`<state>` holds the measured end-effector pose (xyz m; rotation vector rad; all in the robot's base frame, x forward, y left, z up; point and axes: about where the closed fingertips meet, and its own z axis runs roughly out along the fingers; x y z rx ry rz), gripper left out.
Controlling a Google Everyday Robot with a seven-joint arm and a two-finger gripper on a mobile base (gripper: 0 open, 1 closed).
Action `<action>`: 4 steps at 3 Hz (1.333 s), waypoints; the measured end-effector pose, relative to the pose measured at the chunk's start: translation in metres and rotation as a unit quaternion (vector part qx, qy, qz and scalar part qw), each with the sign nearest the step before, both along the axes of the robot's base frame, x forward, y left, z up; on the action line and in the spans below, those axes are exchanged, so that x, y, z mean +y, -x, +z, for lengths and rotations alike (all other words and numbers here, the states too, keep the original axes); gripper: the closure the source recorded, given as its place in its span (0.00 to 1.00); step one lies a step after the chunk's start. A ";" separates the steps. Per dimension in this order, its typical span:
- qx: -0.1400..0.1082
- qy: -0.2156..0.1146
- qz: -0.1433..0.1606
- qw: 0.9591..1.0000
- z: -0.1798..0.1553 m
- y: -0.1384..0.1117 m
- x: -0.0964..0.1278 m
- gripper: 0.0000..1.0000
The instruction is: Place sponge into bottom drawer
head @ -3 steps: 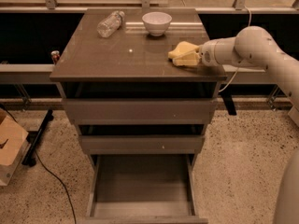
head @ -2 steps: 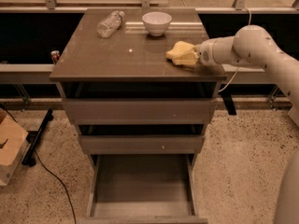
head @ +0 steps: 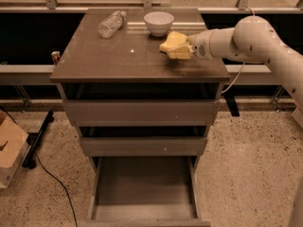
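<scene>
The pale-yellow sponge (head: 171,41) is held just above the cabinet top, near the right side and close in front of the white bowl. My gripper (head: 182,49) comes in from the right on the white arm and is shut on the sponge's right end. The bottom drawer (head: 142,186) is pulled out below the cabinet; its flat floor is bare. The two drawers above it are pushed in.
A white bowl (head: 158,21) and a clear plastic bottle (head: 112,23) lying on its side are at the back of the cabinet top (head: 118,60). A cardboard box (head: 9,148) and a black cable (head: 52,178) lie on the floor to the left.
My gripper has carried the sponge a little left and up, away from the cabinet's right edge and closer to the bowl.
</scene>
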<state>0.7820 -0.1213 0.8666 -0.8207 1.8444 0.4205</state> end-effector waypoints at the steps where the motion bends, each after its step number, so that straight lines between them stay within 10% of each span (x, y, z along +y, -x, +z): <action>1: -0.006 0.004 0.020 1.000 0.012 0.015 0.011 1.00; 4: 0.011 0.067 0.060 0.996 0.034 0.191 0.021 1.00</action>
